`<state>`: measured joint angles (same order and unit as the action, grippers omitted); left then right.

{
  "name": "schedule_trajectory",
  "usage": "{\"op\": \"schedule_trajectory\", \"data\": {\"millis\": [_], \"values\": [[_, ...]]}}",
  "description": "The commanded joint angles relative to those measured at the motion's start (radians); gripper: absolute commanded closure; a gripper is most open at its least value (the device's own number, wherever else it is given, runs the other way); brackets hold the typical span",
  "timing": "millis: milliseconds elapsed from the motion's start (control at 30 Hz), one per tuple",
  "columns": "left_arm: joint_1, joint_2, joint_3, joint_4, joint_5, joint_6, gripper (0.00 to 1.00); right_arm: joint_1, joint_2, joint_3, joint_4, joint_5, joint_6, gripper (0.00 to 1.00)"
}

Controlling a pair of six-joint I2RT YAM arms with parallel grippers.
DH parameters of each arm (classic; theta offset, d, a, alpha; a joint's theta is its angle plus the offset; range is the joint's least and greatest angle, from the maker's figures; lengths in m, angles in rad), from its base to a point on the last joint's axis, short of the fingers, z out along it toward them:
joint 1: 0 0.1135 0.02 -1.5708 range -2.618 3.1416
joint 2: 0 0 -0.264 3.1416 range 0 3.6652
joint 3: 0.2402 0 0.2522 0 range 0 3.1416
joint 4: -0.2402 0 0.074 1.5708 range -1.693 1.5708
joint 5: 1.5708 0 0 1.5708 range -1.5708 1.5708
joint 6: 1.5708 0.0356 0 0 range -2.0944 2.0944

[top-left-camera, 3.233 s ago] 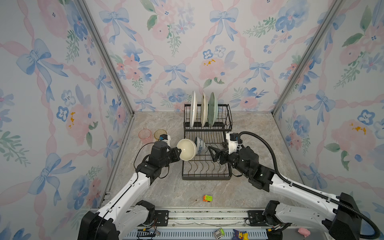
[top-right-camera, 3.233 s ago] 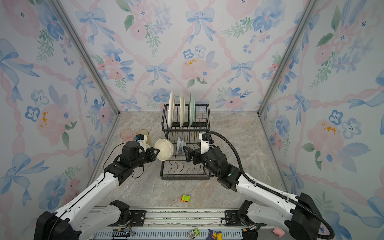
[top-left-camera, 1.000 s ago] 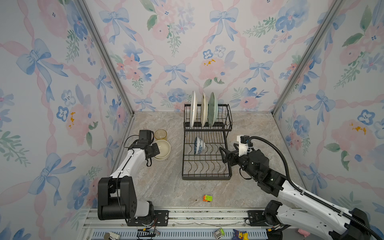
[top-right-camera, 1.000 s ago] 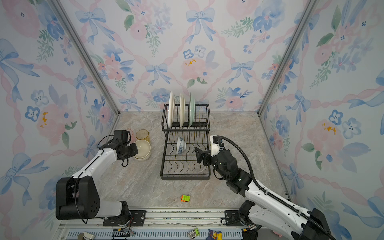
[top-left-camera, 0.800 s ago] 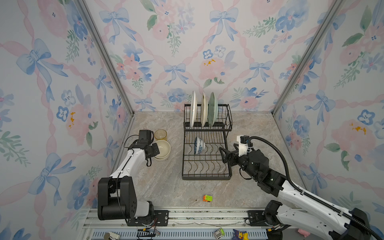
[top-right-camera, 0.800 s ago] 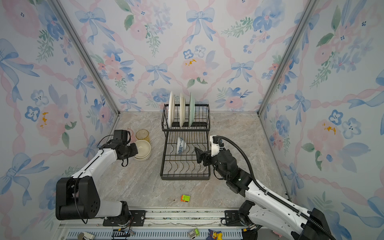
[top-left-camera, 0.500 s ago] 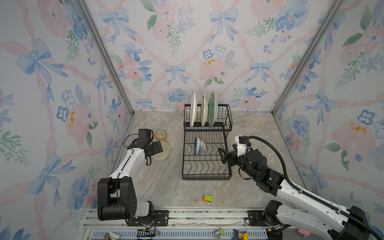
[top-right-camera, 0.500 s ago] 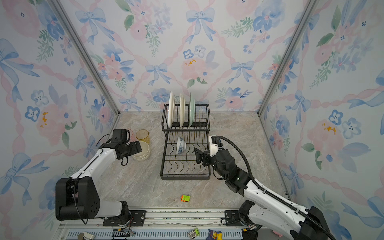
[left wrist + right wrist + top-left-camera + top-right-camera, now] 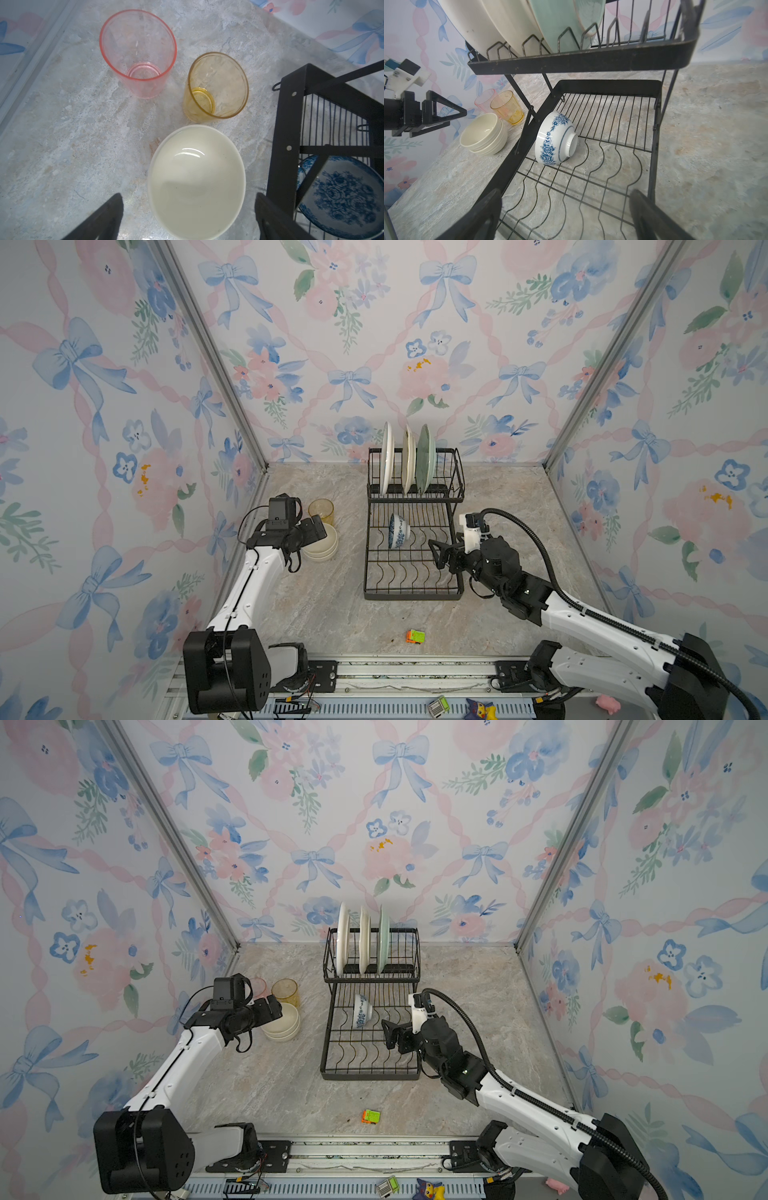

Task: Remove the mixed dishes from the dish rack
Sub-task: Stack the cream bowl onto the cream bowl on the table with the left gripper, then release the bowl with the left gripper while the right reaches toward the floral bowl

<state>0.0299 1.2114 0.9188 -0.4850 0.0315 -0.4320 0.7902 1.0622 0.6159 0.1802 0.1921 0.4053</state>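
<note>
The black wire two-tier dish rack point(image 9: 415, 596) stood mid-way across the marbled stone bench point(image 9: 332, 614). Its raised upper basket held three plates on edge: a white round plate point(image 9: 386, 456), a cream round plate point(image 9: 409, 456) and a pale green round plate point(image 9: 426, 456). The lower tray held one item only, the blue-patterned white ceramic bowl point(image 9: 554, 139). It lay on its side at the tray's rear left, just beside the left side rail. Its axis ran across the rack, with the mouth toward the rail and the left arm and the foot ring toward the right arm. The right fingers point(image 9: 650, 214) were spread wide and empty over the right part of the tray, with the bowl ahead of them, leftward and apart. The left fingers point(image 9: 104, 218) were also spread and empty. They hovered over the stack of plain white bowls point(image 9: 195, 182), which stood upright on the bench near the pink clear tumbler point(image 9: 138, 54) and the amber clear tumbler point(image 9: 216, 85). The right arm appeared better placed for the patterned bowl, since the rail stood between that bowl and the left fingers.
</note>
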Motion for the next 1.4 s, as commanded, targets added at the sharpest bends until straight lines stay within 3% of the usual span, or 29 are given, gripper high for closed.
{"op": "schedule_trajectory", "data": {"millis": [0, 333, 600, 833, 1367], "values": [[-0.039, -0.048, 0.002, 0.002, 0.045, -0.046, 0.02, 0.011, 0.056, 0.033, 0.067, -0.050, 0.043, 0.03], [-0.201, -0.147, -0.067, 0.072, 0.032, -0.111, 0.02, 0.023, 0.253, 0.098, 0.170, -0.130, 0.132, 0.03], [-0.205, -0.211, -0.164, 0.135, 0.026, -0.071, 0.02, 0.041, 0.389, 0.149, 0.224, -0.138, 0.177, 0.01], [-0.205, -0.193, -0.215, 0.190, 0.108, -0.097, 0.02, 0.050, 0.468, 0.156, 0.262, -0.098, 0.191, 0.03], [-0.212, -0.177, -0.223, 0.218, 0.132, -0.113, 0.02, 0.033, 0.586, 0.208, 0.299, -0.130, 0.185, 0.07]]}}
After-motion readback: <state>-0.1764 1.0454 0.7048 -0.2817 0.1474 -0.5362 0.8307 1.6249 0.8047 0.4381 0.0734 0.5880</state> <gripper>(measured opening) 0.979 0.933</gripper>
